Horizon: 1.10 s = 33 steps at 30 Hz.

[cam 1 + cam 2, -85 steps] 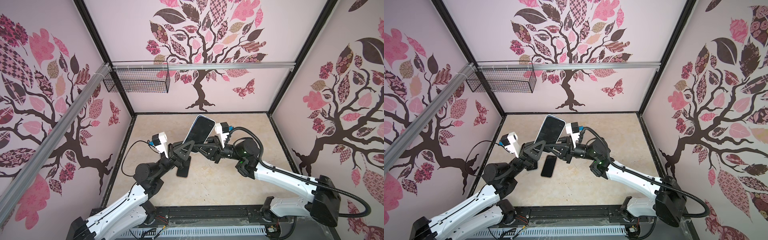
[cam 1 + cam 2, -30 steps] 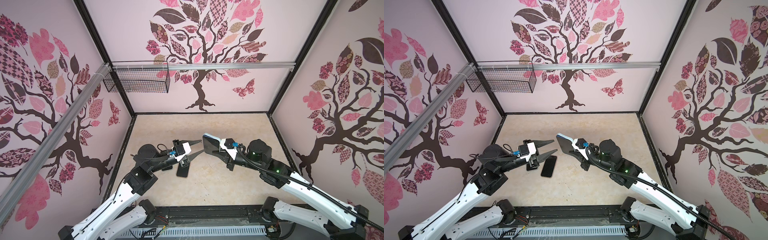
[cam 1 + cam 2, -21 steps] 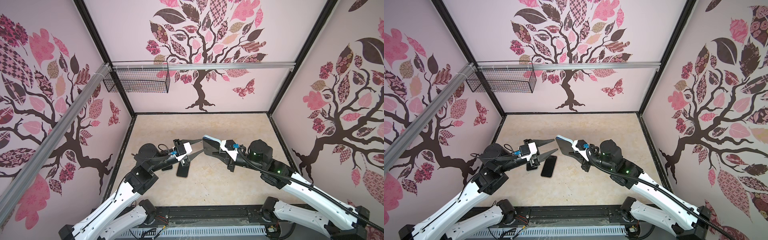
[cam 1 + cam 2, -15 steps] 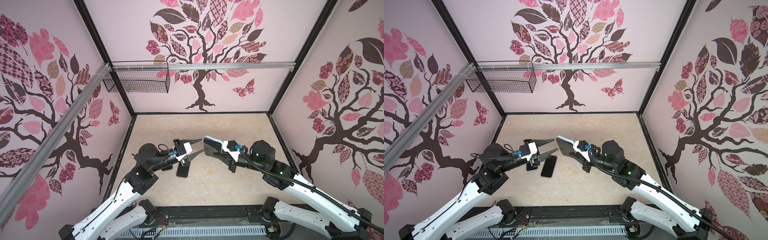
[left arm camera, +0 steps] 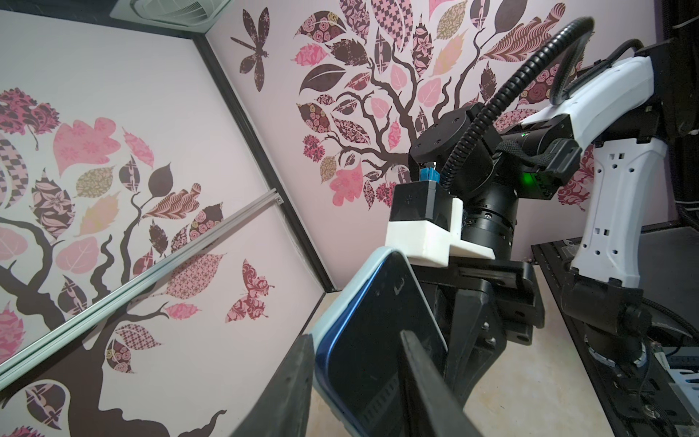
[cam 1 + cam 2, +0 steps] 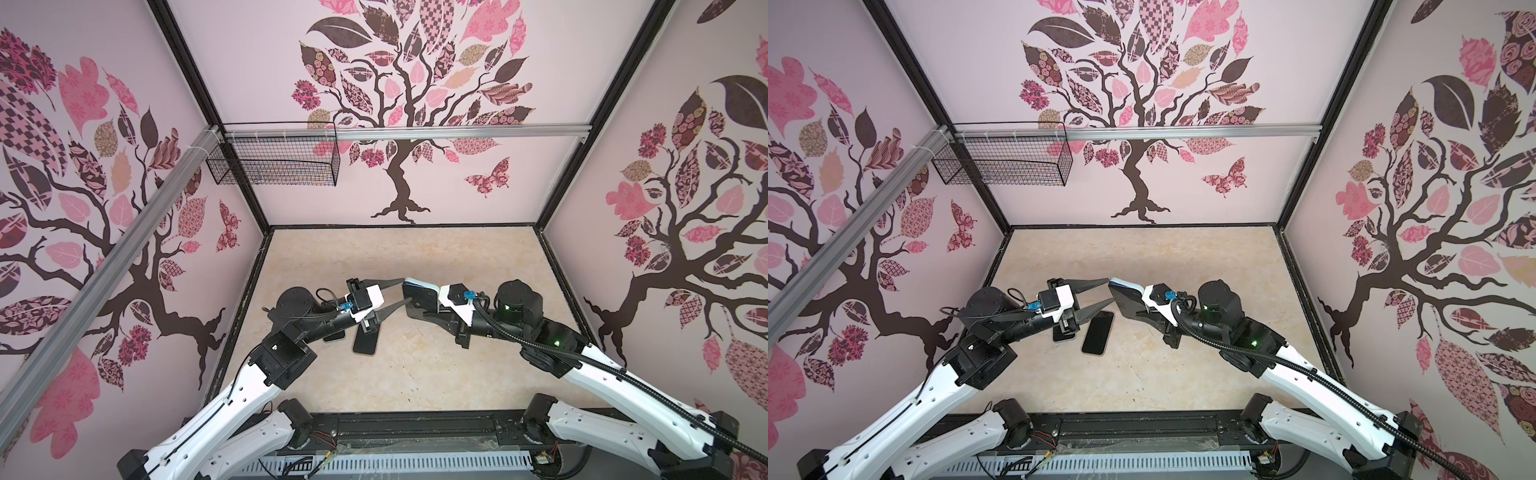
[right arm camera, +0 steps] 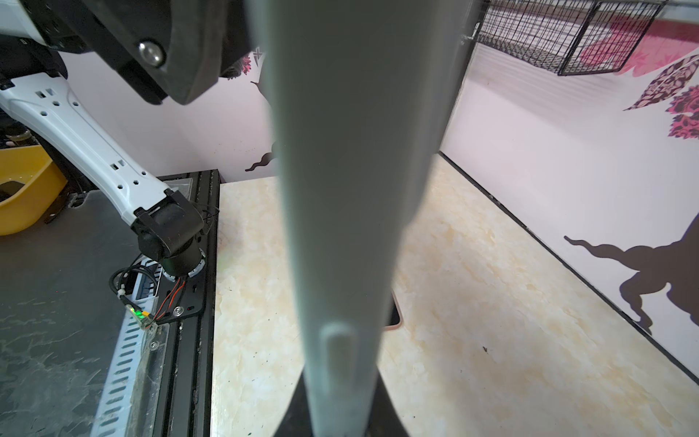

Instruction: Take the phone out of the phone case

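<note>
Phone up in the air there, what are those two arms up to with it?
The right gripper is clamped on a pale blue phone case, holding it up off the table. The phone sits inside the case, not yet taken out. The left gripper is open, with its fingers on either side of the case's free end, not closed on it. A second phone, without a case, lies flat on the table below.

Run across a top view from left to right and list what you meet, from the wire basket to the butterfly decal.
wire basket → phone lying flat → cased phone held aloft → butterfly decal. The left gripper is left out: it overlaps both phones.
</note>
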Each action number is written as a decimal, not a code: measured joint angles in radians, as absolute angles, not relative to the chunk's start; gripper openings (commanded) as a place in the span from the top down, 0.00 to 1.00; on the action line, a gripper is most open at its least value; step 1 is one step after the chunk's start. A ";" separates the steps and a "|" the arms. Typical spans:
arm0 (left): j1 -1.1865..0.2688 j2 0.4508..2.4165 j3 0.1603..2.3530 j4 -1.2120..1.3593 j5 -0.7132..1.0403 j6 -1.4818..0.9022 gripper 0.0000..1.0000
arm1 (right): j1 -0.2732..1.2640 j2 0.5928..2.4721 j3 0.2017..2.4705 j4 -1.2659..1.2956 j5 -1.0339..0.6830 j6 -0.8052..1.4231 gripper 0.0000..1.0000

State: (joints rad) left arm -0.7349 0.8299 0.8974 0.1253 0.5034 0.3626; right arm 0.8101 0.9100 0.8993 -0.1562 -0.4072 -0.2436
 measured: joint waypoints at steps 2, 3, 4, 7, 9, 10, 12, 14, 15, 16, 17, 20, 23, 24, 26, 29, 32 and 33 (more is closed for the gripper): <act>-0.735 0.830 0.897 0.126 0.503 0.361 0.61 | 0.810 0.910 0.899 -0.157 -0.416 -0.244 1.00; -0.735 0.830 0.897 0.126 0.503 0.361 0.61 | 0.810 0.910 0.899 -0.157 -0.420 -0.244 1.00; -0.735 0.830 0.897 0.126 0.503 0.361 0.61 | 0.810 0.910 0.899 -0.157 -0.424 -0.244 1.00; -0.735 0.831 0.897 0.129 0.503 0.360 0.61 | 0.810 0.910 0.899 -0.157 -0.426 -0.243 1.00; -0.735 0.834 0.897 0.133 0.504 0.356 0.63 | 0.810 0.910 0.899 -0.157 -0.426 -0.241 1.00; -0.735 0.836 0.897 0.134 0.505 0.353 0.63 | 0.810 0.909 0.899 -0.157 -0.425 -0.239 1.00; -0.735 0.837 0.897 0.138 0.507 0.347 0.64 | 0.810 0.907 0.899 -0.156 -0.423 -0.234 1.00; -0.735 0.837 0.897 0.141 0.511 0.344 0.64 | 0.810 0.905 0.899 -0.154 -0.420 -0.229 1.00; -0.735 0.837 0.897 0.141 0.511 0.343 0.64 | 0.810 0.904 0.899 -0.153 -0.418 -0.228 1.00; -0.735 0.837 0.897 0.141 0.514 0.342 0.64 | 0.810 0.904 0.899 -0.154 -0.416 -0.228 1.00; -0.735 0.837 0.897 0.141 0.514 0.341 0.64 | 0.810 0.903 0.899 -0.153 -0.415 -0.228 1.00; -0.735 0.837 0.897 0.141 0.517 0.339 0.64 | 0.810 0.903 0.899 -0.154 -0.416 -0.228 1.00; -0.735 0.837 0.897 0.142 0.518 0.337 0.64 | 0.810 0.903 0.899 -0.154 -0.417 -0.223 1.00; -0.735 0.837 0.897 0.142 0.517 0.337 0.64 | 0.810 0.903 0.899 -0.154 -0.417 -0.222 1.00; -0.735 0.837 0.897 0.142 0.517 0.338 0.64 | 0.810 0.901 0.899 -0.154 -0.416 -0.221 1.00; -0.735 0.838 0.897 0.145 0.517 0.337 0.64 | 0.810 0.894 0.899 -0.153 -0.416 -0.220 1.00; -0.735 0.841 0.897 0.145 0.519 0.332 0.64 | 0.810 0.883 0.899 -0.151 -0.417 -0.213 1.00; -0.735 0.842 0.897 0.144 0.519 0.331 0.65 | 0.810 0.879 0.899 -0.147 -0.417 -0.212 1.00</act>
State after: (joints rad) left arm -0.7345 0.8425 0.8970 0.1440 0.5194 0.3305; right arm 0.8097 0.8795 0.8993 -0.1474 -0.4168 -0.2119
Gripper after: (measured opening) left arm 0.356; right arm 0.130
